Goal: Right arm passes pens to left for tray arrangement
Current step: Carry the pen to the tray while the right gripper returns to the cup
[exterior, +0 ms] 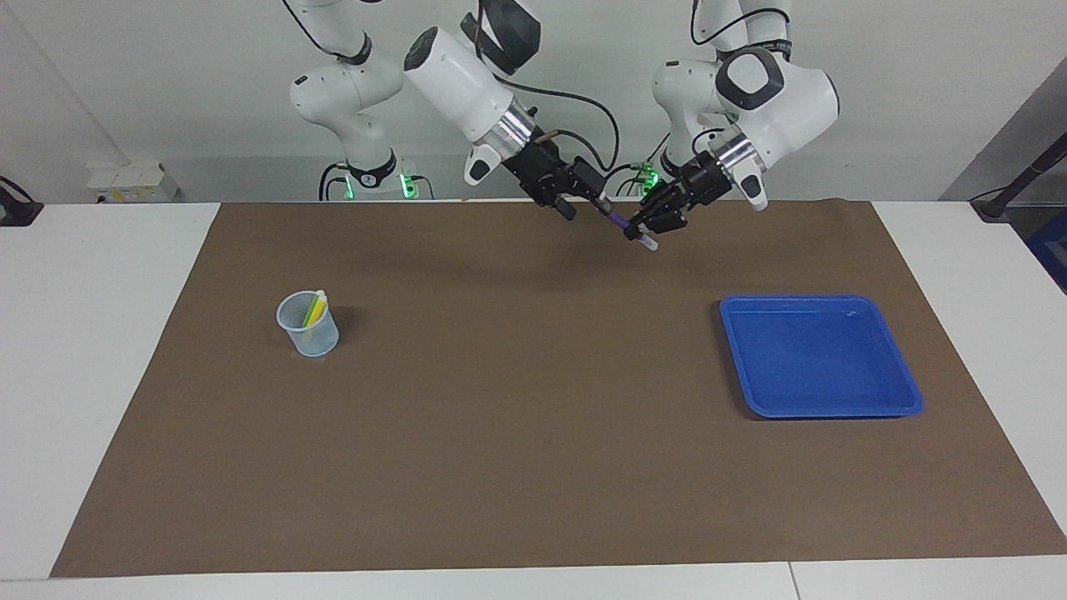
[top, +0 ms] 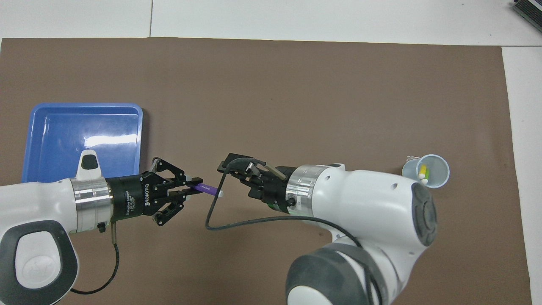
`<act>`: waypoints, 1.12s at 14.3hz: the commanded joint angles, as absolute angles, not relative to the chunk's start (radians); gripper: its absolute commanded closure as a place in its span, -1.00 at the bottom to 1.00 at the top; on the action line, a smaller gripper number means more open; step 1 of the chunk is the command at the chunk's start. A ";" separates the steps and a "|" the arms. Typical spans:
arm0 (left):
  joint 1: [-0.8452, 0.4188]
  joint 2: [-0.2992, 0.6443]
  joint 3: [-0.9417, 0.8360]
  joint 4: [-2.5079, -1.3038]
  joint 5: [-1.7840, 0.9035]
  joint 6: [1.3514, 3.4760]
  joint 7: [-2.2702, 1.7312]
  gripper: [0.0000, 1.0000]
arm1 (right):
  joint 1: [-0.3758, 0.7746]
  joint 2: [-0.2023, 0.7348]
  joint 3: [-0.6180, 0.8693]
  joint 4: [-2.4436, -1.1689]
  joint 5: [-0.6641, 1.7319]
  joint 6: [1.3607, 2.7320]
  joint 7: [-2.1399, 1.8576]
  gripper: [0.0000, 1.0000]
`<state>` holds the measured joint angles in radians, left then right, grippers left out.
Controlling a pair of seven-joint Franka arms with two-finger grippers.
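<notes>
**Purple pen in left claw, right claw let go**

Facing view: left claw point(exterior: 646, 227) up over the brown mat point(exterior: 533, 467), clamped on the purple pen point(exterior: 631, 232), pen tilted, pale tip low. Right claw point(exterior: 583, 200) just beside the pen's upper end, fingers apart, not gripping it. Blue tray point(exterior: 904, 392) on the mat toward the left arm's end. Clear cup point(exterior: 308, 329) toward the right arm's end, yellow and green pens point(exterior: 313, 309) standing in it.

Overhead view: left claw point(top: 192, 189) together on the purple pen point(top: 207, 188). Right claw point(top: 235, 172) apart from the pen, open. Tray point(top: 30, 127) beside the left arm. Cup point(top: 440, 180) holds two pens point(top: 423, 173). White bench point(top: 338, 19) around the mat point(top: 296, 93).
</notes>
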<state>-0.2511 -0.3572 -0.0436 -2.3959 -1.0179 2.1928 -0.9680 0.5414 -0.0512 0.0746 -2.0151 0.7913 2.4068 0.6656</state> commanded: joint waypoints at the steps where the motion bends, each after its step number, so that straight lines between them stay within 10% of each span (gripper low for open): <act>1: -0.229 -0.365 -0.037 -2.369 -0.912 2.093 -0.828 1.00 | 0.415 -0.080 0.077 -2.006 0.731 2.199 0.403 -1.00; 9: -0.095 -0.273 -0.037 -2.175 -0.435 1.823 -0.372 1.00 | 0.253 -0.121 0.078 -2.022 0.134 1.861 -0.074 -1.00; 16: -0.037 -0.238 -0.037 -2.134 -0.129 1.830 -0.036 1.00 | 0.043 -0.129 0.077 -2.187 -0.107 2.106 -0.645 -1.00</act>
